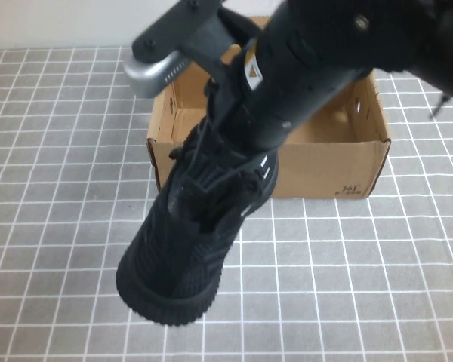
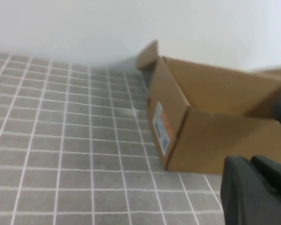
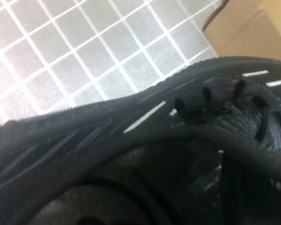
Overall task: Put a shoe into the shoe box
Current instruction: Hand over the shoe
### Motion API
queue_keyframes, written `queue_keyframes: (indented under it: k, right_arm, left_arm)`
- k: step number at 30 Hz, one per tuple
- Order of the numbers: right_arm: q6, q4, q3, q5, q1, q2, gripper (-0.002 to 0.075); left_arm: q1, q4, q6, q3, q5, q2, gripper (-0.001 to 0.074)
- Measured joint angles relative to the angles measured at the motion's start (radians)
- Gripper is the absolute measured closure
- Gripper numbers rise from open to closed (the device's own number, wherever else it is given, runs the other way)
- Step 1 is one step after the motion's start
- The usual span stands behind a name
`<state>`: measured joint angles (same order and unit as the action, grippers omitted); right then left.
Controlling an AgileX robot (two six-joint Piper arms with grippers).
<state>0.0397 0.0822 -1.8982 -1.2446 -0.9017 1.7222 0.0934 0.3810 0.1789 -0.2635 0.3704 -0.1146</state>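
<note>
The black mesh shoe [image 1: 189, 241] hangs in the air in front of the brown cardboard shoe box [image 1: 325, 170], heel towards the camera and toe end up by the box's front. My right gripper [image 1: 228, 139] holds it at the collar, with the fingers buried in the shoe's opening. In the right wrist view the shoe [image 3: 131, 140] fills the frame, its white dashes and laces showing, with a corner of the box [image 3: 253, 28] beyond it. My left gripper [image 2: 254, 187] is well above the tiles beside the box [image 2: 215, 136], fingers together and empty.
The table is covered with a grey tiled cloth [image 1: 60, 188]. The box stands open at the back middle, its flaps up, with a white label on its end wall [image 2: 161, 127]. A white wall lies behind it.
</note>
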Motion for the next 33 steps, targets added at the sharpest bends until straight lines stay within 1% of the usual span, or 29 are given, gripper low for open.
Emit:
queue_keyframes:
  k: [3, 6, 8, 13, 16, 23, 27, 30, 33]
  right_arm:
    - [-0.003, 0.000, -0.065, -0.021, 0.010, 0.040, 0.0727]
    - [-0.004, 0.004, -0.113, -0.022, 0.013, 0.072, 0.0727]
    - [-0.006, 0.004, -0.134, -0.023, 0.013, 0.087, 0.0727]
    - [-0.023, 0.006, -0.157, -0.027, 0.013, 0.104, 0.0727]
    - [-0.040, 0.008, -0.159, -0.027, 0.024, 0.104, 0.0727]
    - [-0.083, 0.010, -0.159, -0.029, 0.098, 0.106, 0.0727]
    - [-0.100, 0.004, -0.159, -0.027, 0.134, 0.106, 0.0727]
    - [-0.104, 0.004, -0.159, -0.024, 0.143, 0.106, 0.0727]
    - [-0.104, 0.004, -0.159, -0.024, 0.143, 0.106, 0.0727]
  left_arm:
    - [0.007, 0.071, 0.164, -0.112, 0.079, -0.116, 0.0736]
    - [0.006, 0.196, 0.397, -0.210, 0.138, -0.240, 0.0736]
    - [0.006, 0.309, 0.570, -0.256, 0.165, -0.329, 0.0736]
    - [0.006, 0.688, 1.009, -0.344, 0.258, -0.509, 0.0736]
    - [0.006, 0.851, 1.180, -0.362, 0.283, -0.563, 0.0736]
    - [0.006, 1.022, 1.349, -0.367, 0.303, -0.611, 0.0736]
    - [0.007, 1.163, 1.497, -0.375, 0.318, -0.675, 0.0736]
    - [0.007, 1.183, 1.526, -0.411, 0.258, -0.758, 0.0736]
    - [0.007, 1.111, 1.463, -0.468, 0.190, -0.854, 0.0736]
